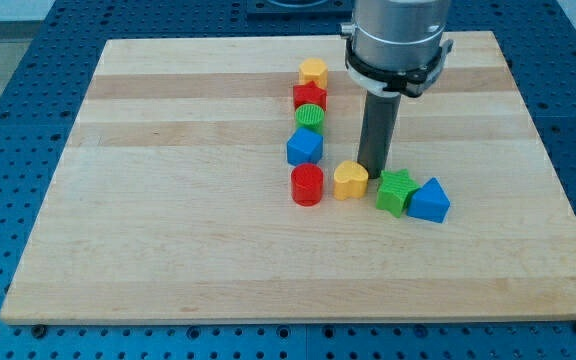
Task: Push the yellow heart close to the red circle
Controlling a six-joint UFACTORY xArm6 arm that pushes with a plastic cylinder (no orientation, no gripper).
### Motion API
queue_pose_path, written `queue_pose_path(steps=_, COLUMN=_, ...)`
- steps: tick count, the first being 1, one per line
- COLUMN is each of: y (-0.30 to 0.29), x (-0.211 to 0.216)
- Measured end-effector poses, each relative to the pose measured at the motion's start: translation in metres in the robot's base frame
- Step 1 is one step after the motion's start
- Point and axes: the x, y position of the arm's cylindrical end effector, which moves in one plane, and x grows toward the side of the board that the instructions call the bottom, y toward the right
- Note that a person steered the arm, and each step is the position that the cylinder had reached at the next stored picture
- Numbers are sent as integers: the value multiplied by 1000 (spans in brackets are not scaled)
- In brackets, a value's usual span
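The yellow heart (349,180) lies near the board's middle, a short gap to the right of the red circle (307,185). My tip (373,170) stands just to the upper right of the yellow heart, touching or almost touching its right edge. The dark rod rises from there to the grey arm body at the view's top.
A column above the red circle holds a blue block (305,148), a green circle (310,117), a red block (310,97) and a yellow block (314,72). A green block (396,192) and a blue triangle (429,201) lie right of the heart. The wooden board (168,200) has blue pegboard around it.
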Motion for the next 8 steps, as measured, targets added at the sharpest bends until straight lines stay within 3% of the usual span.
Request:
queue_pose_path(steps=1, y=0, x=-9)
queue_pose_path(steps=3, y=1, x=-72)
queue_pose_path(steps=8, y=-2, x=-39)
